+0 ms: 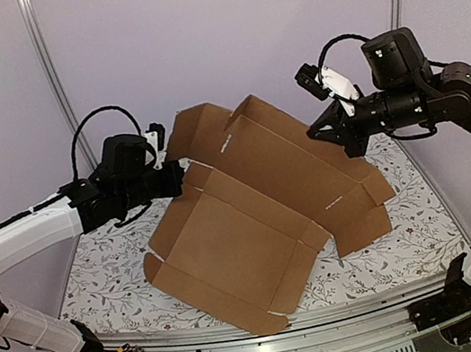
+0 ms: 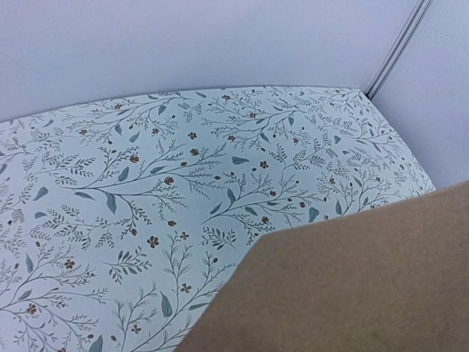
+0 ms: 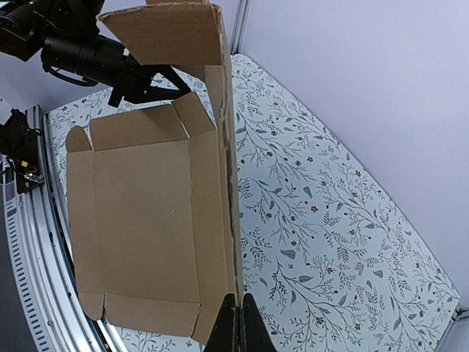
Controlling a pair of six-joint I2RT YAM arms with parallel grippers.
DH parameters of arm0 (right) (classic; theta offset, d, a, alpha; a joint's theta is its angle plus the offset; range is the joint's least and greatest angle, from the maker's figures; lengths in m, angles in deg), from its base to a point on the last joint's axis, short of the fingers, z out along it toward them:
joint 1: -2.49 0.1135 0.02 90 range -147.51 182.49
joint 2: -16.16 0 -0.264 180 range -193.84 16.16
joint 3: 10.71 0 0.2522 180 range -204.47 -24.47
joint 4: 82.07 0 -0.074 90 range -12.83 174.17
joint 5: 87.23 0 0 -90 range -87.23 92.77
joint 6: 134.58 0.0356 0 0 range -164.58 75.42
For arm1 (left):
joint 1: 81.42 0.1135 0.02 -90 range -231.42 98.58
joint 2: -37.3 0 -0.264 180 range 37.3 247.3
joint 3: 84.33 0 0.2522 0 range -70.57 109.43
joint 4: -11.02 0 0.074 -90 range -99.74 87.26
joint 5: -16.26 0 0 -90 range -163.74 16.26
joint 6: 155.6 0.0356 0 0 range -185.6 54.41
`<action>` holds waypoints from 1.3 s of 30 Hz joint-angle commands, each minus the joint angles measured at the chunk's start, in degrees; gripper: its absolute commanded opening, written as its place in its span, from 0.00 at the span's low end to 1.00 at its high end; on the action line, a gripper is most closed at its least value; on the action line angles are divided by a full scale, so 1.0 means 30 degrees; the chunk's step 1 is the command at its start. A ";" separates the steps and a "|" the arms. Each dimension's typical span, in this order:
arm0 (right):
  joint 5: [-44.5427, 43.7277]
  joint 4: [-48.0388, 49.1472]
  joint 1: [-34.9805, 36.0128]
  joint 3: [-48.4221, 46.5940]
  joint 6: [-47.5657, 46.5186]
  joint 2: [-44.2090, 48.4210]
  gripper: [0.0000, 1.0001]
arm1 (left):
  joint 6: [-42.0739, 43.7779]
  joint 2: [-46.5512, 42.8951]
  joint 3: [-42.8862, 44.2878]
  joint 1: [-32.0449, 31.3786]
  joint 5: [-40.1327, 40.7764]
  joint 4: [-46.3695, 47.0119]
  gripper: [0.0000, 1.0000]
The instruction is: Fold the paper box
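Tightly shut, left gripper [image 1: 181,178] and right gripper [image 3: 236,308] each pinch the paper box [image 1: 229,241] at an edge.
Between them the brown sheet tilts, flaps spread, one wall standing.

The paper box [image 2: 352,286] runs off the left wrist view's lower and right edges. The right gripper [image 3: 236,330] is cut by its own view's lower edge.

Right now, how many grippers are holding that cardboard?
2. The left gripper pinches the paper box at its left flap; the right gripper pinches its raised wall on the right.
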 commanded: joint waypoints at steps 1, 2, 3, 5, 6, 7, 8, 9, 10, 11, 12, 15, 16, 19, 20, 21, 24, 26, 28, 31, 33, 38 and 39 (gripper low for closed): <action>0.0697 0.1229 -0.0070 0.0408 0.0781 0.0794 0.00 | 0.0310 0.0032 0.0221 -0.0079 0.0005 0.0431 0.00; 0.0734 0.1221 -0.0039 0.0447 0.0851 0.0852 0.00 | 0.0290 0.0032 0.0236 -0.0079 -0.0079 0.0462 0.00; 0.0738 0.1256 -0.0049 0.0496 0.0877 0.0897 0.00 | 0.0310 0.0010 0.0249 -0.0079 -0.0203 0.0480 0.00; 0.0674 0.1337 -0.0045 0.0635 0.0941 0.0980 0.00 | 0.0255 -0.0051 0.0225 -0.0079 -0.0595 0.0609 0.00; 0.0555 0.1395 -0.0054 0.0699 0.1010 0.0989 0.00 | 0.0214 -0.0089 0.0200 -0.0079 -0.0821 0.0678 0.00; 0.0434 0.1436 -0.0040 0.0740 0.1052 0.0990 0.00 | 0.0212 -0.0130 0.0178 -0.0079 -0.1116 0.0774 0.00; 0.0306 0.1455 -0.0038 0.0749 0.1103 0.0990 0.00 | 0.0172 -0.0157 0.0179 -0.0071 -0.1439 0.0808 0.00; 0.0213 0.1524 -0.0035 0.0750 0.1213 0.0909 0.00 | 0.0170 -0.0172 0.0191 -0.0078 -0.1768 0.0879 0.00; 0.0139 0.1576 -0.0034 0.0750 0.1283 0.0867 0.00 | 0.0130 -0.0173 0.0218 -0.0079 -0.2136 0.0902 0.00; 0.0078 0.1660 -0.0060 0.0750 0.1386 0.0802 0.00 | 0.0037 -0.0174 0.0221 -0.0079 -0.2567 0.1000 0.00; 0.0041 0.1743 -0.0037 0.0735 0.1451 0.0732 0.00 | -0.0037 -0.0188 0.0207 -0.0079 -0.2895 0.1104 0.00; 0.0085 0.1938 -0.0046 0.0693 0.1687 0.0517 0.00 | -0.0227 -0.0123 0.0221 -0.0082 -0.3678 0.1294 0.00; 0.0119 0.2002 -0.0054 0.0706 0.1784 0.0414 0.00 | -0.0264 -0.0076 0.0247 -0.0101 -0.3872 0.1287 0.00; 0.0153 0.2249 -0.0035 0.0692 0.1936 0.0249 0.00 | -0.0402 0.0179 0.0280 -0.0108 -0.4348 0.1287 0.00; 0.0153 0.2315 -0.0042 0.0692 0.1976 0.0219 0.00 | -0.0484 0.0288 0.0280 -0.0108 -0.4520 0.1286 0.00; 0.0153 0.2364 -0.0050 0.0692 0.2018 0.0179 0.00 | -0.0560 0.0357 0.0306 -0.0108 -0.4647 0.1325 0.00; -0.0023 0.2510 -0.0042 0.0692 0.2126 0.0069 0.00 | -0.0711 0.0646 0.0360 -0.0152 -0.5425 0.1403 0.00; -0.0105 0.2592 -0.0062 0.0692 0.2232 -0.0016 0.00 | -0.0840 0.0787 0.0397 -0.0188 -0.5654 0.1428 0.00; -0.0286 0.2632 -0.0045 0.0692 0.2289 -0.0062 0.00 | -0.1000 0.0922 0.0354 -0.0245 -0.5914 0.1522 0.00; -0.0469 0.2715 -0.0042 0.0663 0.2400 -0.0089 0.00 | -0.1144 0.1183 0.0288 -0.0391 -0.6048 0.1578 0.00; -0.0477 0.2788 -0.0072 0.0662 0.2449 -0.0068 0.00 | -0.1288 0.1307 0.0230 -0.0472 -0.6112 0.1622 0.00; -0.1225 0.2942 -0.0063 0.0673 0.2576 -0.0200 0.00 | -0.1523 0.1768 0.0336 -0.0899 -0.6403 0.1797 0.00; -0.1239 0.2962 -0.0060 0.0689 0.2605 -0.0230 0.00 | -0.1539 0.1856 0.0364 -0.1009 -0.6425 0.1837 0.00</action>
